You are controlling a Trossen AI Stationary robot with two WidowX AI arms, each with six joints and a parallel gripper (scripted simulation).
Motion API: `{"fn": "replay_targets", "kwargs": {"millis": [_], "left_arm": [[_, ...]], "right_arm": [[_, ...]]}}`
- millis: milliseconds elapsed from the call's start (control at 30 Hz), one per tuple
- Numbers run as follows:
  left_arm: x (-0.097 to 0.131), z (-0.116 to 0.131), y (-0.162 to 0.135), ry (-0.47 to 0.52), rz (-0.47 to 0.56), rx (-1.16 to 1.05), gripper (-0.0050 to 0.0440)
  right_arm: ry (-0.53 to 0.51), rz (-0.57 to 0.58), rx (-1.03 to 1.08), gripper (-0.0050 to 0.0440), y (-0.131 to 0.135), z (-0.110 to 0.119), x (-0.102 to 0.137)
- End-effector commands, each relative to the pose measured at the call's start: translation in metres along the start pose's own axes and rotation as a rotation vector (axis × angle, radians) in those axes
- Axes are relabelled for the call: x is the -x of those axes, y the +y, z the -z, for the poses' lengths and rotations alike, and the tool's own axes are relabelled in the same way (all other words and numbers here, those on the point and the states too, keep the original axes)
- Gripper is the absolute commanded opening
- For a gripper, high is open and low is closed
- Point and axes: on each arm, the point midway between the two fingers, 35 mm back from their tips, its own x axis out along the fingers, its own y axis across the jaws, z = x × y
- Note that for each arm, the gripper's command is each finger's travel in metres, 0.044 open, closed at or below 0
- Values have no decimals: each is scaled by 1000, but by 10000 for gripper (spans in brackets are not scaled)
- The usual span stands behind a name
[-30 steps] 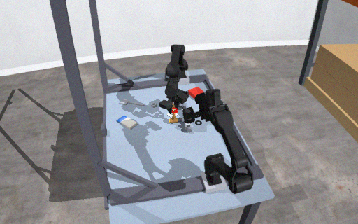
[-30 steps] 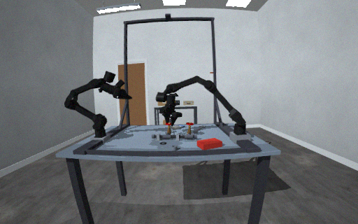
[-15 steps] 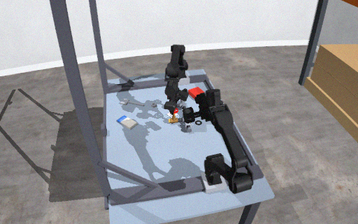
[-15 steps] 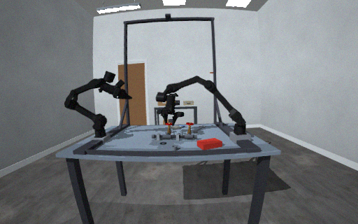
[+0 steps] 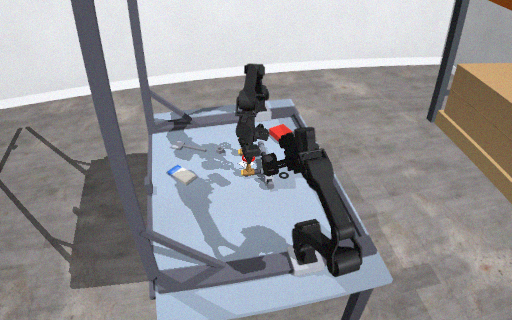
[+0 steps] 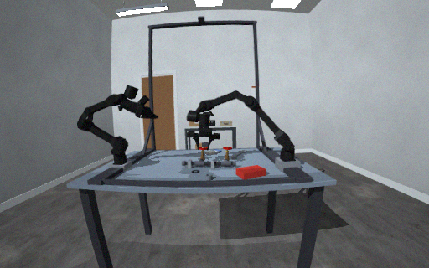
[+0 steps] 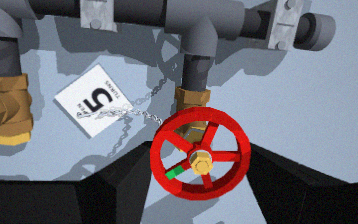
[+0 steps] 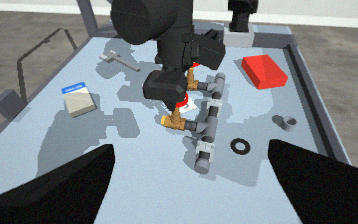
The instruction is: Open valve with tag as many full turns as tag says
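A red handwheel (image 7: pixel 198 114) (image 6: pixel 203 148) with a green-marked spoke tops the valve at one end of the grey pipe. My left gripper (image 7: pixel 197 149) (image 6: pixel 204 145) points down and is shut on that wheel's rim. A white tag (image 7: pixel 97 82) (image 8: pixel 191 105) reads 5 turns; its chain runs to this valve. The other valve (image 8: pixel 191 80) (image 7: pixel 10 107) stands beside it on the same pipe, its red wheel (image 6: pixel 227 148) free of any gripper. My right gripper (image 8: pixel 191 149) (image 6: pixel 156 115) is open and empty, raised well away from both valves.
A red block (image 8: pixel 265 71) (image 6: pixel 251 172), a black ring (image 8: pixel 233 146) and a small grey fitting (image 8: pixel 290 123) lie on the pipe's side of the table. A blue-and-beige box (image 8: pixel 80 103) and a wrench (image 8: pixel 125 62) lie on the other side. The left arm reaches over the valves.
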Motion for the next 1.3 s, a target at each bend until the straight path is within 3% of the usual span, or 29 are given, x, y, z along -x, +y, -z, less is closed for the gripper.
{"fn": "replay_targets", "kwargs": {"millis": [0, 433, 867, 1133, 1267], "left_arm": [[14, 1, -1, 13, 22, 150, 213], [10, 1, -1, 9, 12, 401, 213], [10, 1, -1, 9, 11, 401, 213], [10, 2, -4, 12, 16, 397, 405], [10, 2, -4, 12, 16, 397, 414]], "right_arm": [[-16, 1, 1, 400, 0, -5, 3], [-16, 1, 1, 400, 0, -5, 3], [-16, 1, 1, 400, 0, -5, 3], [-16, 1, 1, 400, 0, -5, 3], [-16, 1, 1, 400, 0, -5, 3]]}}
